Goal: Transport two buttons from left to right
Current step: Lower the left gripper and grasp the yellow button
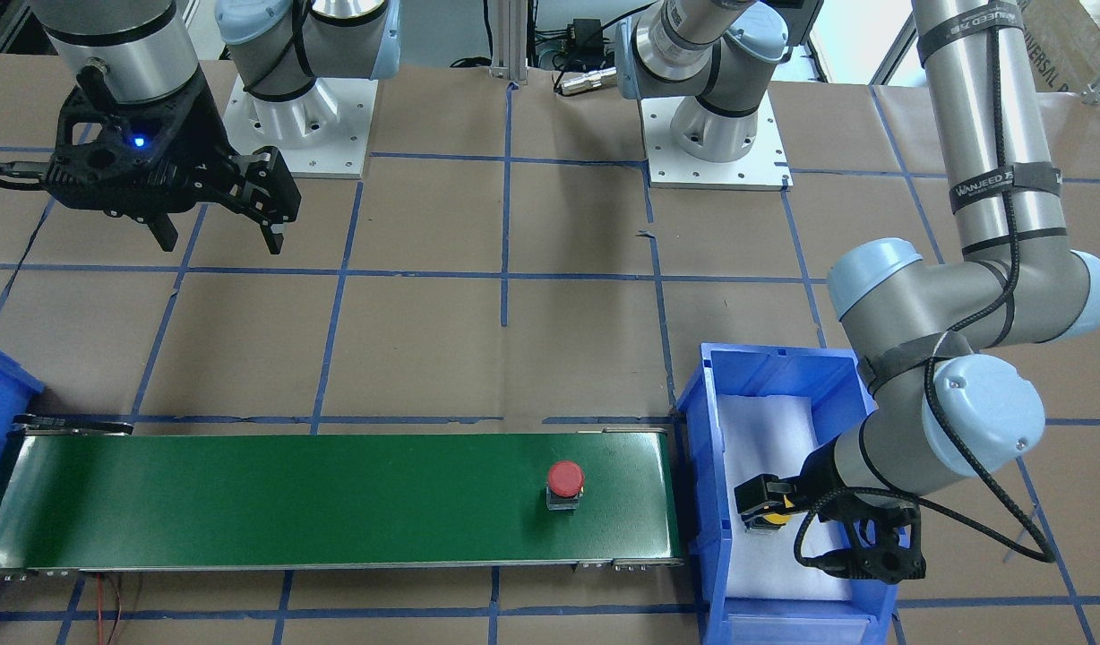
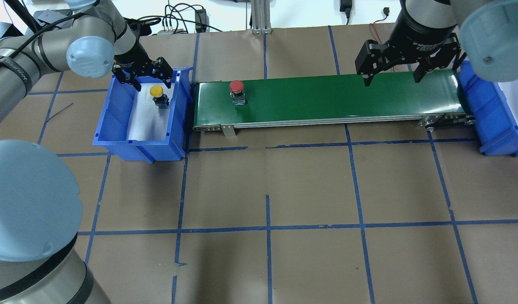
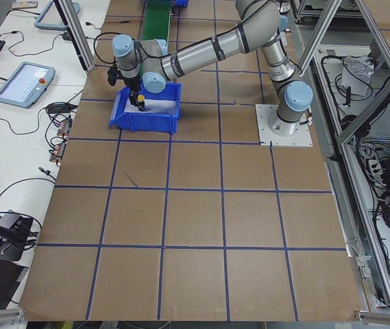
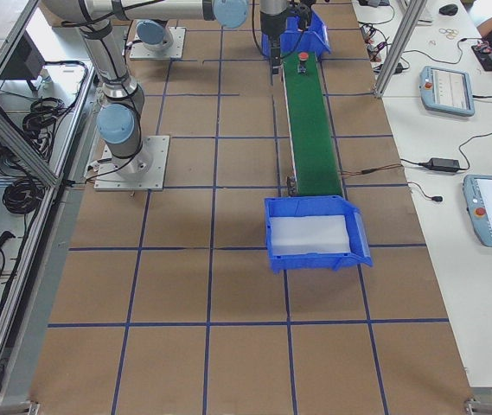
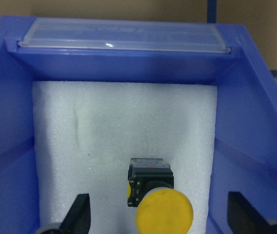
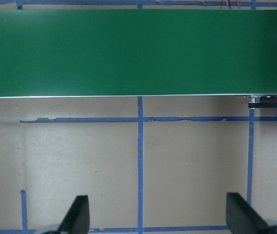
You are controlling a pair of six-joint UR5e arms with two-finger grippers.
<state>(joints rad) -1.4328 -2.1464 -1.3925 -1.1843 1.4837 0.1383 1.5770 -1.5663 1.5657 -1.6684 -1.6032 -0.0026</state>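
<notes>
Straddling the yellow button [image 5: 164, 211] near the bin [image 2: 179, 109] wall, left tool [image 2: 152, 82] released; right tool [image 2: 392, 79] released over table beside belt [image 2: 326, 99].

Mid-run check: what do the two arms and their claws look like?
The left arm and right arm are silver-grey tubes with pale blue joint caps. A black braided cable runs along the left arm, held by black straps with white lettering. The left claw and right claw are black, two-fingered; a blue light glows on the right claw's body.

A green belt [image 6: 138, 51] spanned the frame's top; a blue-taped brown table [image 6: 75, 161] lay below; the right gripper [image 6: 157, 219] gaped at the bottom edge.
</notes>
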